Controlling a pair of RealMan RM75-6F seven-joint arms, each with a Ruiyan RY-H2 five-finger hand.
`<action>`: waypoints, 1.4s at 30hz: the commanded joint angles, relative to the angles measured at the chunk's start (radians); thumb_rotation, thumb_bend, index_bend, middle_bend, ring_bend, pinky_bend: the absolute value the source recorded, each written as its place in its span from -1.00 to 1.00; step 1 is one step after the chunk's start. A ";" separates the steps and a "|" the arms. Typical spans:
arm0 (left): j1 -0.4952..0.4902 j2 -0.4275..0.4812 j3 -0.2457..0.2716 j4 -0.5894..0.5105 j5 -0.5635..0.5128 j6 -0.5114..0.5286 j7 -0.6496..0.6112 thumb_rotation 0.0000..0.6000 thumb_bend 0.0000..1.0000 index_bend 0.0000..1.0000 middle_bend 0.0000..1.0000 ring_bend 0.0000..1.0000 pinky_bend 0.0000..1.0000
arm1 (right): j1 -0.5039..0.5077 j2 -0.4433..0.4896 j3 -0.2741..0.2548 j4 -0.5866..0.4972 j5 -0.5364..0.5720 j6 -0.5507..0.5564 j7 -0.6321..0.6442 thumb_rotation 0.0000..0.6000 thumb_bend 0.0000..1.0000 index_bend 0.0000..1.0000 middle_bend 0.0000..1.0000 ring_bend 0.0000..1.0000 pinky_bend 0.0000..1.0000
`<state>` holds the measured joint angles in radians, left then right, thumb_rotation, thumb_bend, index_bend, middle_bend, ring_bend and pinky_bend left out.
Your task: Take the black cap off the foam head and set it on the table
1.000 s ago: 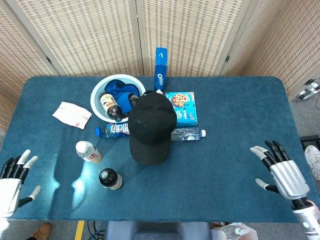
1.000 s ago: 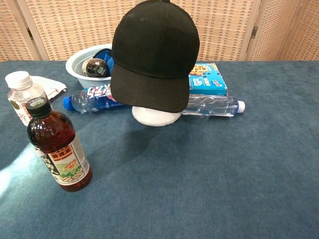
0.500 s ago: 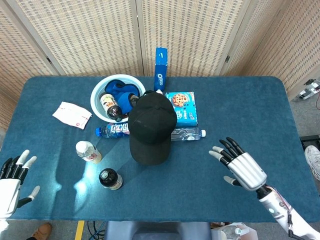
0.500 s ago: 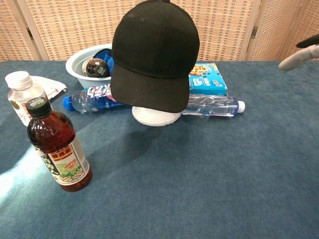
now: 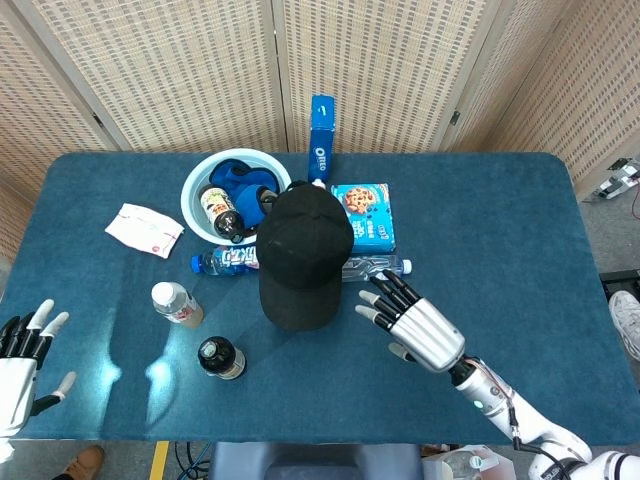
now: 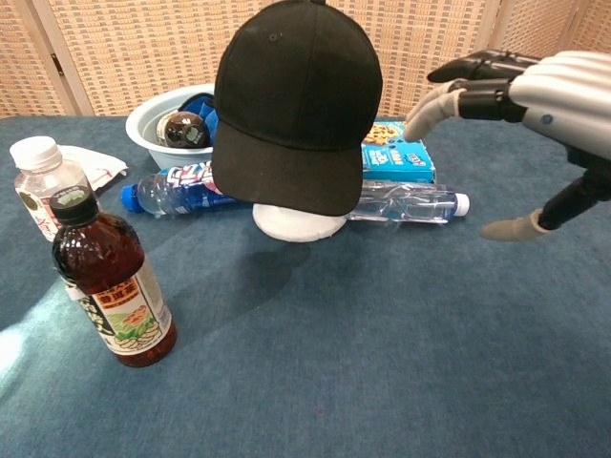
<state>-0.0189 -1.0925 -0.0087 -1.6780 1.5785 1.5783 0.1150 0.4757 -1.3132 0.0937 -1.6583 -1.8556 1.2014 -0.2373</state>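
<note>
Hovering over the table point(image 5: 500, 230) near the front: right robot hand point(image 5: 418, 322), fingers spread wide, holding nothing, palm down. Just ahead of its fingertips point(image 6: 421, 122) and to their left, not touching: black cap point(image 5: 300, 250) sitting on the white foam head point(image 6: 298, 221), brim facing the robot. Lying just beyond the fingertips, partly tucked behind the cap: clear water bottle point(image 6: 409, 203). Further out past that bottle: blue cookie box point(image 5: 364, 213), then an upright Oreo box point(image 5: 321, 136). Far off to the left at the table's near edge: left robot hand point(image 5: 22, 352), fingers apart, gripping nothing.
</note>
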 commanded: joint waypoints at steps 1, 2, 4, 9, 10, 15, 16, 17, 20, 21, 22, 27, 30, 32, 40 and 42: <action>-0.001 0.000 0.000 -0.001 0.001 -0.001 0.003 1.00 -0.51 -0.74 -1.00 -1.00 -1.00 | 0.025 -0.033 0.009 0.019 -0.001 -0.019 -0.023 1.00 -1.00 -0.48 -0.59 -0.92 -1.00; -0.001 0.001 0.000 -0.003 0.001 -0.002 0.004 1.00 -0.51 -0.74 -1.00 -1.00 -1.00 | 0.035 -0.046 0.010 0.025 0.000 -0.026 -0.030 1.00 -1.00 -0.48 -0.59 -0.92 -1.00; -0.002 0.001 0.000 -0.005 0.001 -0.002 0.005 1.00 -0.51 -0.74 -1.00 -1.00 -1.00 | 0.044 -0.058 0.011 0.031 0.003 -0.033 -0.034 1.00 -1.00 -0.48 -0.59 -0.92 -1.00; 0.000 0.004 0.000 -0.007 0.000 0.000 0.005 1.00 -0.51 -0.74 -1.00 -1.00 -1.00 | 0.084 -0.114 0.011 0.065 0.004 -0.056 -0.031 1.00 -1.00 -0.47 -0.59 -0.92 -1.00; 0.001 0.004 0.000 -0.007 0.000 0.000 0.005 1.00 -0.51 -0.74 -1.00 -1.00 -1.00 | 0.090 -0.127 0.011 0.076 0.004 -0.057 -0.028 1.00 -1.00 -0.47 -0.59 -0.92 -1.00; -0.001 0.004 -0.001 -0.004 -0.003 -0.003 0.002 1.00 -0.51 -0.74 -1.00 -1.00 -1.00 | 0.122 -0.173 0.008 0.118 -0.001 -0.059 -0.022 1.00 -1.00 -0.47 -0.59 -0.92 -1.00; -0.001 0.004 -0.001 -0.004 -0.003 -0.004 0.002 1.00 -0.51 -0.74 -1.00 -1.00 -1.00 | 0.129 -0.181 0.007 0.123 -0.003 -0.060 -0.021 1.00 -1.00 -0.46 -0.59 -0.92 -1.00; -0.002 0.004 -0.001 -0.004 -0.003 -0.005 0.001 1.00 -0.51 -0.74 -1.00 -1.00 -1.00 | 0.135 -0.189 0.008 0.131 -0.004 -0.059 -0.020 1.00 -1.00 -0.46 -0.59 -0.92 -1.00; -0.004 0.003 -0.002 -0.001 -0.004 -0.009 -0.001 1.00 -0.51 -0.74 -1.00 -1.00 -1.00 | 0.153 -0.220 0.011 0.166 -0.009 -0.051 -0.015 1.00 -0.98 -0.45 -0.59 -0.92 -1.00; -0.005 0.003 -0.003 -0.001 -0.004 -0.010 -0.002 1.00 -0.51 -0.74 -1.00 -1.00 -1.00 | 0.161 -0.233 0.011 0.181 -0.012 -0.045 -0.010 1.00 -0.97 -0.45 -0.59 -0.92 -1.00; -0.005 0.003 -0.003 0.000 -0.005 -0.010 -0.002 1.00 -0.51 -0.74 -1.00 -1.00 -1.00 | 0.166 -0.242 0.012 0.192 -0.015 -0.040 -0.006 1.00 -0.96 -0.45 -0.59 -0.92 -1.00; -0.005 0.005 -0.005 0.002 -0.006 -0.009 -0.007 1.00 -0.51 -0.74 -1.00 -1.00 -1.00 | 0.192 -0.284 0.017 0.253 -0.031 -0.002 0.010 1.00 -0.92 -0.43 -0.59 -0.92 -1.00; -0.005 0.007 -0.005 0.001 -0.006 -0.009 -0.009 1.00 -0.51 -0.74 -1.00 -1.00 -1.00 | 0.206 -0.310 0.019 0.289 -0.037 0.023 0.035 1.00 -0.91 -0.39 -0.58 -0.92 -1.00; -0.006 0.009 -0.004 0.001 -0.006 -0.010 -0.012 1.00 -0.51 -0.74 -1.00 -1.00 -1.00 | 0.216 -0.326 0.020 0.314 -0.038 0.031 0.044 1.00 -0.91 -0.38 -0.56 -0.92 -1.00; -0.009 0.009 -0.005 0.004 -0.008 -0.017 -0.019 1.00 -0.51 -0.74 -1.00 -1.00 -1.00 | 0.251 -0.373 0.020 0.385 -0.034 0.043 0.046 1.00 -0.90 -0.37 -0.56 -0.92 -1.00; -0.010 0.009 -0.005 0.006 -0.009 -0.017 -0.021 1.00 -0.51 -0.74 -1.00 -1.00 -1.00 | 0.260 -0.384 0.021 0.406 -0.035 0.051 0.048 1.00 -0.85 -0.37 -0.56 -0.92 -1.00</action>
<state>-0.0284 -1.0838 -0.0140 -1.6726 1.5699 1.5614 0.0946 0.7288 -1.6890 0.1137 -1.2635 -1.8903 1.2462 -0.1919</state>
